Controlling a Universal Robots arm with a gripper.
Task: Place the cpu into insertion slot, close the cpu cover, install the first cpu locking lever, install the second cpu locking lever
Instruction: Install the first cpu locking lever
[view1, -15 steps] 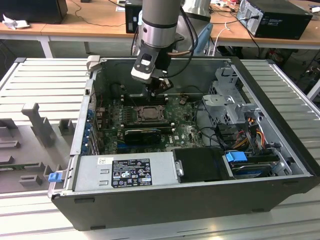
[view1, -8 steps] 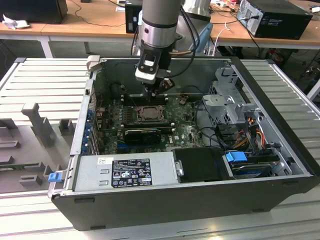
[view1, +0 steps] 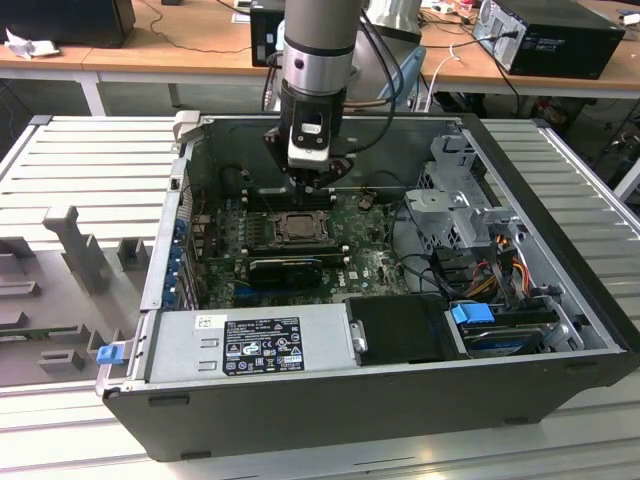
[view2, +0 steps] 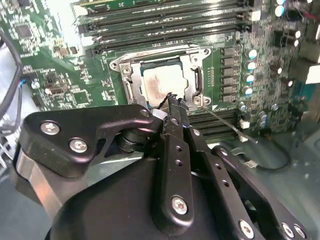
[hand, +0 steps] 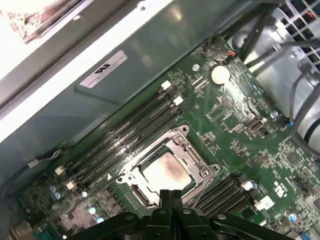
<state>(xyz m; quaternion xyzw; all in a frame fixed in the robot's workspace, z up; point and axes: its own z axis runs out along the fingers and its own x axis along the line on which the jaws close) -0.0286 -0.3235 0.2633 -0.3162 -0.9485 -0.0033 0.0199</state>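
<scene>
Black gripper (view2: 174, 98) links are seen closest in both wrist views, with the fingers brought together to a narrow point and nothing visible between them.

The cpu (view2: 162, 82) is seated flat in its socket, its dull metal top marked by a brownish stain. It is judged to be light, stiff and thin, with a smooth top that would slip under a pinch and contacts underneath that would be easily damaged. Any hold is best taken across two opposite edges, never on the faces.

The cpu cover (view2: 197, 80) is laid down around it, so the chip's top shows through the square window. As thin sheet metal on a hinge, it is judged springy and better pushed at its free edge than gripped.

The gripper's tip is held over one edge of the cover, just beside the cpu's corner. Contact with the cover cannot be told.

A thin wire lever (view2: 230, 125) is seen slanting away from one corner of the cover, seemingly unlatched. Long memory slots (hand: 130, 127) run just beside the cover on the green circuit board (hand: 235, 120). An open computer case (view1: 380, 400) encloses it all and rests on a ribbed tabletop (view1: 80, 160).
</scene>
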